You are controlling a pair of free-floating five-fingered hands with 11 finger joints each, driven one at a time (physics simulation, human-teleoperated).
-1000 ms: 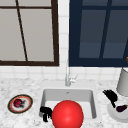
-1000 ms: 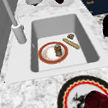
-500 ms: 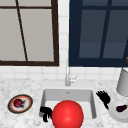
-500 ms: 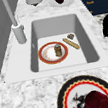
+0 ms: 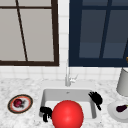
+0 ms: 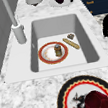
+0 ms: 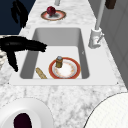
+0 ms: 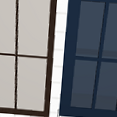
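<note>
Hovering over what, that right hand of yours?

Me: My right hand [image 5: 95, 98] hangs at the right rim of the sink [image 5: 43, 100], a little right of centre in the front view. Its fingers are straight and spread, and they hold nothing.

Visitor: What lies closest to it?

Me: A dark purple thing [image 5: 121, 108] on a white plate [image 5: 112, 112], at the lower right of that frame, just beside the hand but apart from it. Down in the basin, in the middle of the left side view, are a red-rimmed plate [image 6: 46, 55] with a jar [image 6: 58, 50] standing on it and a breadstick [image 6: 71, 43] to one side.

Visitor: So which step is this?

Me: As I judge it, an approach, with nothing grasped yet. Reaching the purple thing would call for a short sideways shift toward the lower right, a descent, and then fingers closing round it without tipping the plate.

Visitor: And the other hand?

Me: My left hand [image 5: 45, 113] floats at the lower left of the basin, touching nothing, fingers drooping loose, right beside a big red ball [image 5: 67, 114].
</note>
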